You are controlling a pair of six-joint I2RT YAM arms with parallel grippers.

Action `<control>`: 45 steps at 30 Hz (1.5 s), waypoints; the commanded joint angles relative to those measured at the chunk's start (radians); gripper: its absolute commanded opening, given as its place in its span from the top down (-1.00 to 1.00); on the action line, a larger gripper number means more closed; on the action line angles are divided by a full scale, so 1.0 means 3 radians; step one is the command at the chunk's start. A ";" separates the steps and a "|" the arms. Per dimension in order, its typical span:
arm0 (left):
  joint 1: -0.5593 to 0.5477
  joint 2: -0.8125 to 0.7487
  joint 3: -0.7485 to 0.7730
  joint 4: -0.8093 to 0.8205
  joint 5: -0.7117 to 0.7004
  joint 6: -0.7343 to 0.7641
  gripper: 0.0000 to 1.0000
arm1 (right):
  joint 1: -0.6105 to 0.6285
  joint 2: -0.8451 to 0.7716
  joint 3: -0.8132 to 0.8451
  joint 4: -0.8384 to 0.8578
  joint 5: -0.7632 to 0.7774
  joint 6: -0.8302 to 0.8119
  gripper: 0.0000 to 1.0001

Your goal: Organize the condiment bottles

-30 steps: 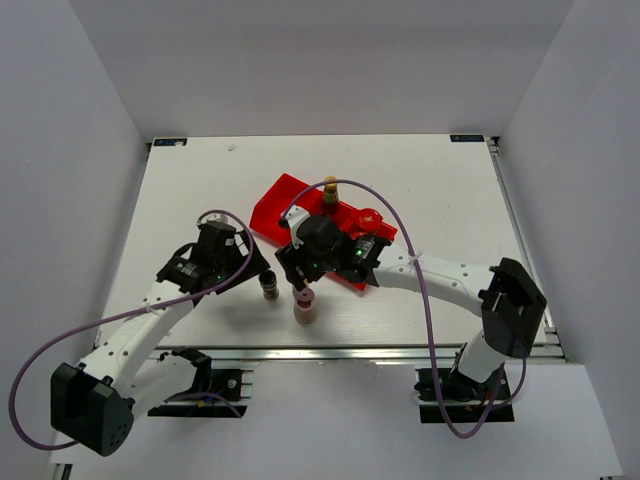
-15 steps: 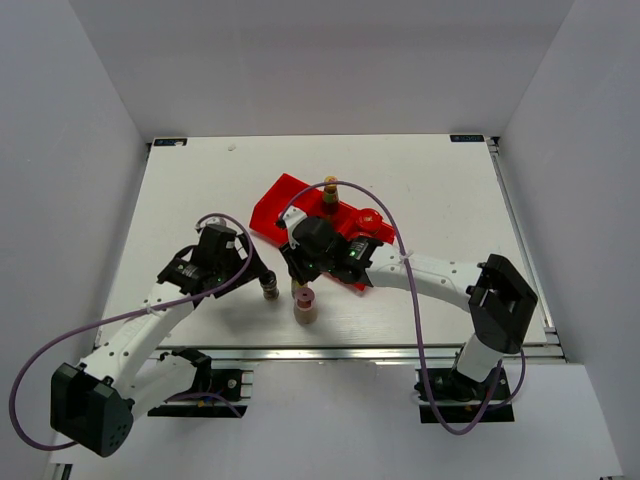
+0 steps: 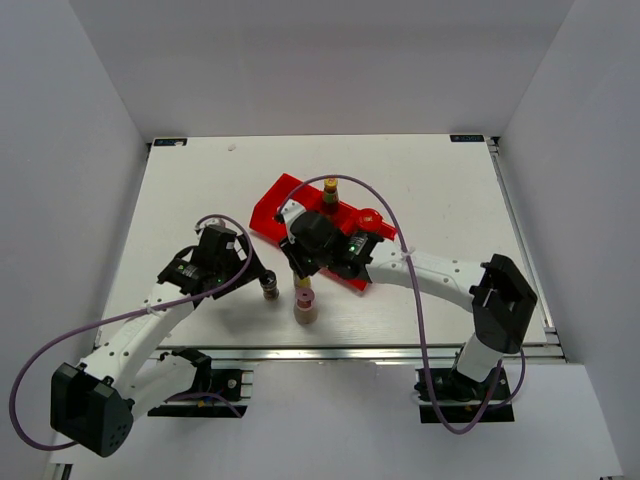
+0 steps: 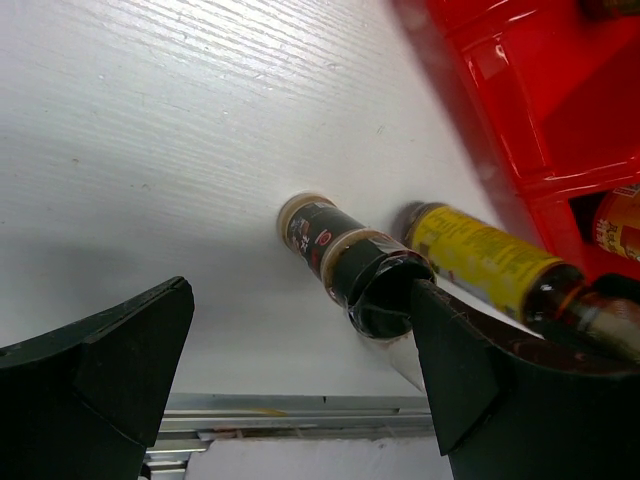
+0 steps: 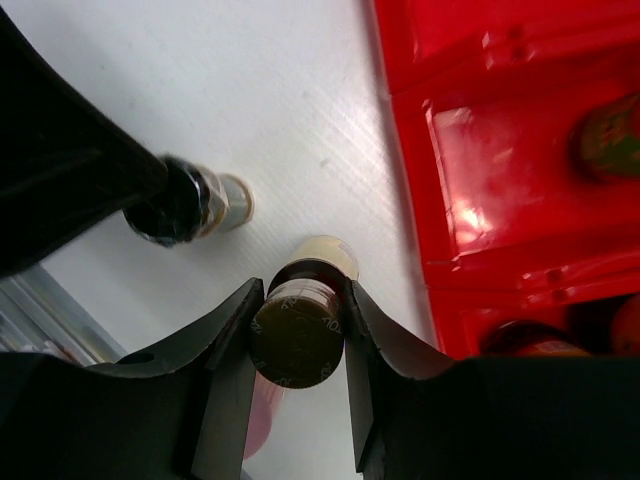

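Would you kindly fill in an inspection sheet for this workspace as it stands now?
Surface: white table; red tray lying at an angle near its middle.
Job's things: yellow-capped bottle upright in the tray; second slim bottle standing on the table beside the tray; black-capped shaker and pink-capped bottle on the table; one red-lidded jar visible in the tray.
Clutter: nothing seen.
Grippers: right gripper shut on the second slim bottle's cap; left gripper wide open by the shaker, holding nothing.
Cables: a purple cable loops from each arm; the right one arcs over the tray.
Surroundings: white walls on three sides.
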 commanded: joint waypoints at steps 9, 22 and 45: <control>-0.0021 0.0013 0.0238 -0.0012 -0.0051 0.0086 -1.00 | -0.0211 -0.0215 0.0704 0.0103 0.0374 -0.0346 0.59; -0.0021 0.0156 0.0356 0.0029 0.0112 0.0275 -1.00 | -0.0835 0.0178 0.0976 0.0087 -0.0013 -0.0372 0.59; -0.0021 0.0228 0.0279 0.0054 0.0348 0.0347 -1.00 | -0.1066 0.0782 0.1027 0.0123 -0.0505 -0.0106 0.29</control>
